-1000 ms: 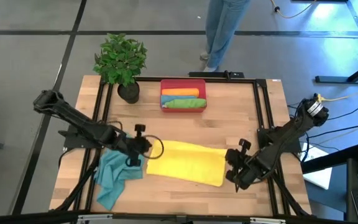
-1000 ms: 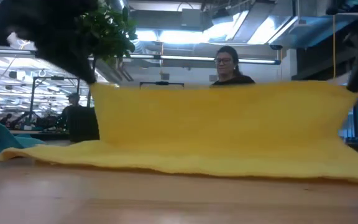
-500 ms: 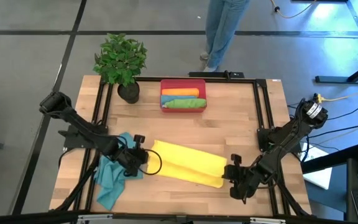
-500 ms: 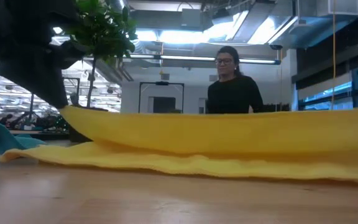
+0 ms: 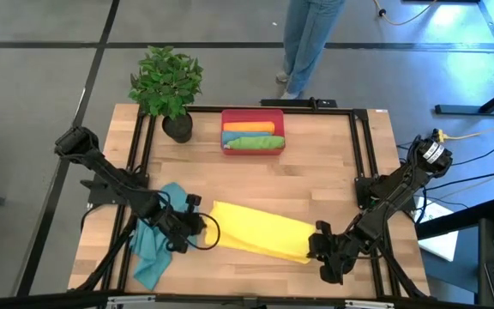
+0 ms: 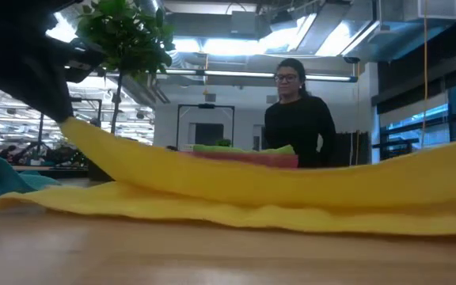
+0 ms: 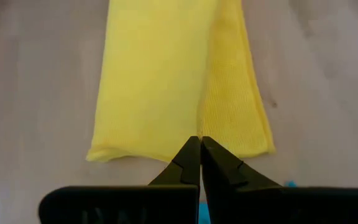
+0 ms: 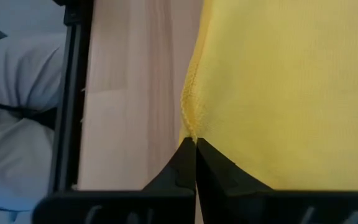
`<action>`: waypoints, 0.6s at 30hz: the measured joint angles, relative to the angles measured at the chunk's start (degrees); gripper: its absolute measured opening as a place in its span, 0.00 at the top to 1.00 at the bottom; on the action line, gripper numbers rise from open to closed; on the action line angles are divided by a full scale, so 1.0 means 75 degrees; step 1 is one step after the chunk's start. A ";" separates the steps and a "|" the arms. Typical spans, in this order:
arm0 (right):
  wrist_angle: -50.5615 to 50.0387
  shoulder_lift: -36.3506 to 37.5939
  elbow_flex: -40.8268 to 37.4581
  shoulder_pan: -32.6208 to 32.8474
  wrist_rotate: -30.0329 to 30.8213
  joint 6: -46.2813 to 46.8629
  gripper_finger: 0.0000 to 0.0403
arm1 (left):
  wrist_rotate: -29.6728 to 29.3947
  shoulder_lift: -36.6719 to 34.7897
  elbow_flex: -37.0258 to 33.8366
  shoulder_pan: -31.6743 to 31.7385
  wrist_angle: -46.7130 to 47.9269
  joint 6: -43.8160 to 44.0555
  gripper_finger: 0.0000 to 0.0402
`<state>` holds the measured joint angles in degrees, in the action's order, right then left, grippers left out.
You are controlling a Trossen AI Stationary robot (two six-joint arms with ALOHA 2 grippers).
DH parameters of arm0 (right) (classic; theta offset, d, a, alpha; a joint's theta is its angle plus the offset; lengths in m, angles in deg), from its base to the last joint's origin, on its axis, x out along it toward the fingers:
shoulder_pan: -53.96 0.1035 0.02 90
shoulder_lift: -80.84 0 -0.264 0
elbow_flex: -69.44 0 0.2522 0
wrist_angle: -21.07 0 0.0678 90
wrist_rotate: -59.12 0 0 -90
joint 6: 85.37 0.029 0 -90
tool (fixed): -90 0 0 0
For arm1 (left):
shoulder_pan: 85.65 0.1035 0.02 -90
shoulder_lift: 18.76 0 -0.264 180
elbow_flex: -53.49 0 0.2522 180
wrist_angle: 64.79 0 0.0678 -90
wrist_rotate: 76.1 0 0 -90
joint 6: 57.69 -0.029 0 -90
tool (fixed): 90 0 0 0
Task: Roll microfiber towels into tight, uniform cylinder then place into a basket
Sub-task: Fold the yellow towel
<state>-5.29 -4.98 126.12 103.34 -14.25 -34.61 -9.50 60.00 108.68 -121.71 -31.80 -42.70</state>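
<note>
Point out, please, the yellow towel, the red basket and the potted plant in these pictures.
yellow towel (image 5: 256, 231): high view, middle of the folded cloth.
red basket (image 5: 252, 152): high view, its near wall.
potted plant (image 5: 166, 81): high view, its green leaves.

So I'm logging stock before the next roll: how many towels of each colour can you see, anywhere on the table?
Yellow towel: 1
Teal towel: 1 heap, number of cloths unclear
Orange towel: 1, in the basket
Green towel: 1, in the basket
Total: 4 visible
</note>
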 joint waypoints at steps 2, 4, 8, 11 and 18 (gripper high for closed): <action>-0.0018 0.0000 -0.0006 0.0000 -0.0047 0.0140 1.00 | 0.0092 0.0000 0.0000 0.0000 -0.0010 0.0000 1.00; -0.0051 0.0000 -0.0011 0.0000 -0.0046 0.0202 0.99 | 0.0102 0.0000 -0.0012 0.0000 -0.0036 0.0005 1.00; -0.0053 0.0000 -0.0011 -0.0003 -0.0051 0.0202 0.92 | 0.0504 0.0000 -0.0173 0.0006 -0.0425 -0.0045 1.00; -0.0053 0.0000 -0.0011 -0.0002 -0.0276 0.0213 0.85 | 0.0747 0.0000 -0.0212 0.0020 -0.0510 -0.0048 0.98; -0.0073 0.0003 0.0012 -0.0002 -0.0829 0.0225 0.69 | 0.0767 0.0000 0.0035 0.0023 -0.0515 -0.0068 0.82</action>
<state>-5.84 -4.96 126.21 103.33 -20.46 -32.93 -3.75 60.00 108.94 -121.53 -35.67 -43.21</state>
